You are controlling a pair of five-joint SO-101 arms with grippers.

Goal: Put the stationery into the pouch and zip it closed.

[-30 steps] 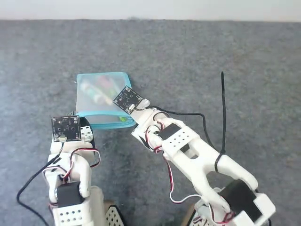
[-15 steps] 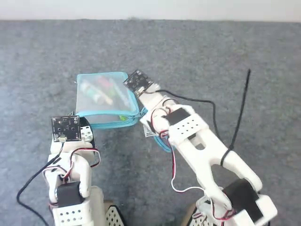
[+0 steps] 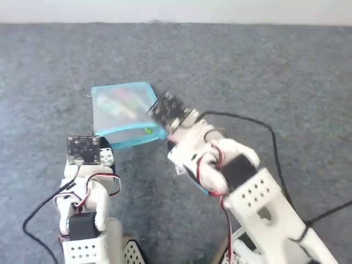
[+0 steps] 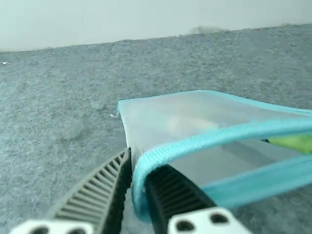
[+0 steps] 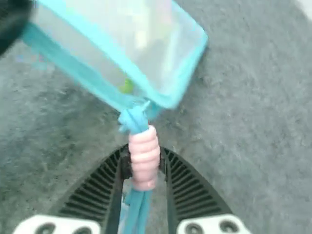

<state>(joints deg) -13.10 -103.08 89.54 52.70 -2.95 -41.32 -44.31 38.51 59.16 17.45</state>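
Stationery (image 3: 120, 103) lies inside the see-through pouch (image 3: 124, 113). The pouch is on the grey bench (image 3: 275, 71), in the upper left of the high view. Coloured bits show through its side, but they are too blurry to name.

The left fingers (image 4: 105, 190) are squeezed tight on the blue edge of the pouch, at its lower left corner. The right fingers (image 5: 105, 190) are squeezed tight on the pink zip pull (image 5: 143, 163). The pull is tied by a blue cord to the lower right corner of the pouch.

The zip runs along the lower edge of the pouch, from left to right in the high view. So the two arms hold the two ends of that line. The left arm (image 3: 85, 187) has one end and the right arm (image 3: 231, 170) has the pull at the other. Any more pulling should go to the left, towards the left fingers and straight along the zip.

The zip is still open, so the closing is still to be done. I can see a gap between the two blue edges.
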